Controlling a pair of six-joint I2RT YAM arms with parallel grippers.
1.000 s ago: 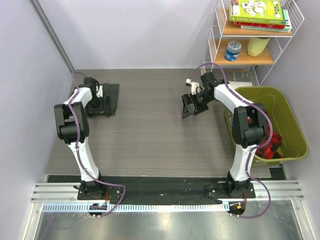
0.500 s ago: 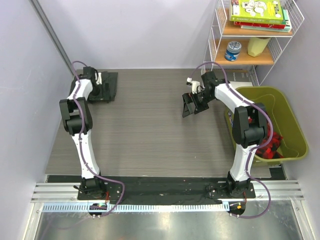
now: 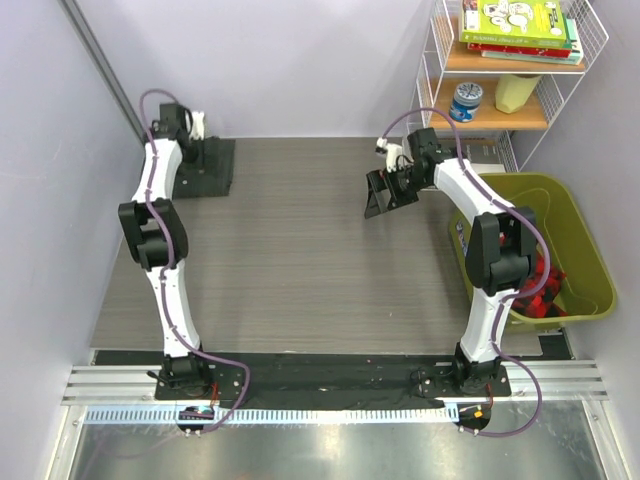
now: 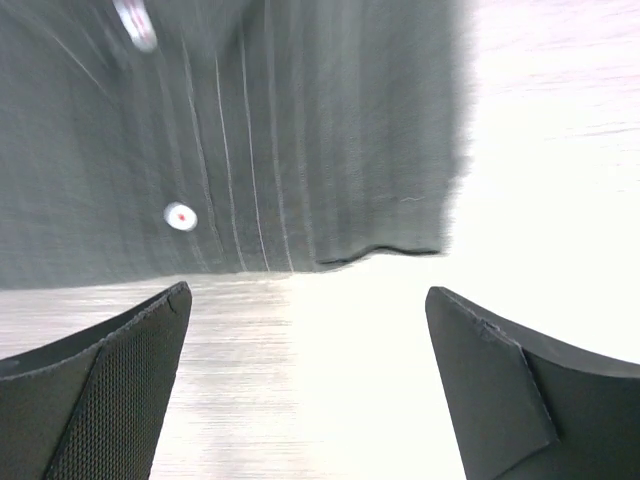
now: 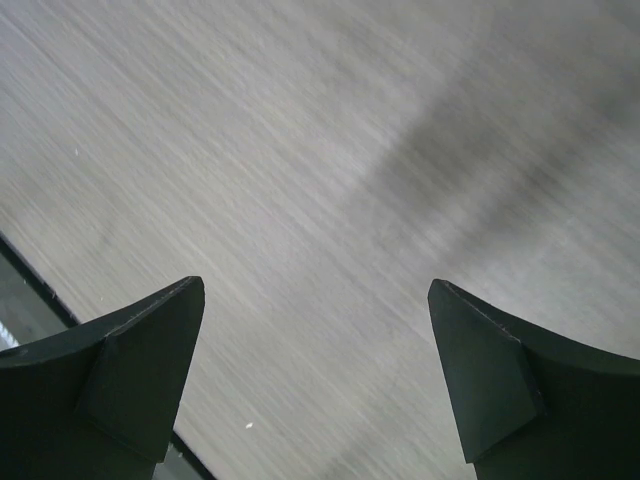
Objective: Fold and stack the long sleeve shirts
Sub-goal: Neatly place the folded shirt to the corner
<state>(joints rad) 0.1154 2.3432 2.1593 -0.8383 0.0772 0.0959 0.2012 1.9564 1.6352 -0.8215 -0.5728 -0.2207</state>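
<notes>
"At the far left corner of the table, what do you find?"

"You find the long sleeve shirt — dark cloth lying flat as a compact rectangle near the wall. Your left wrist view shows it close up: charcoal fabric with fine pale pinstripes and small round buttons, its edge resting on the pale tabletop. Whether more than one shirt is layered there cannot be told."

"How does your left claw stand?"

"Left claw: spread wide, holding nothing. Its two fingers sit at the lower corners of the view, clear of the shirt's edge, with bare table between them."

"And your right claw?"

"Right claw: likewise spread wide and empty — only wood-grain table shows between its fingers. Seen from above, your right arm reaches over the far right part of the table, well apart from the shirt. Beside the table's right edge stands an olive-green bin with red and black items inside. Behind it, a wire shelf carries books, a tin and a yellow cup."
</notes>
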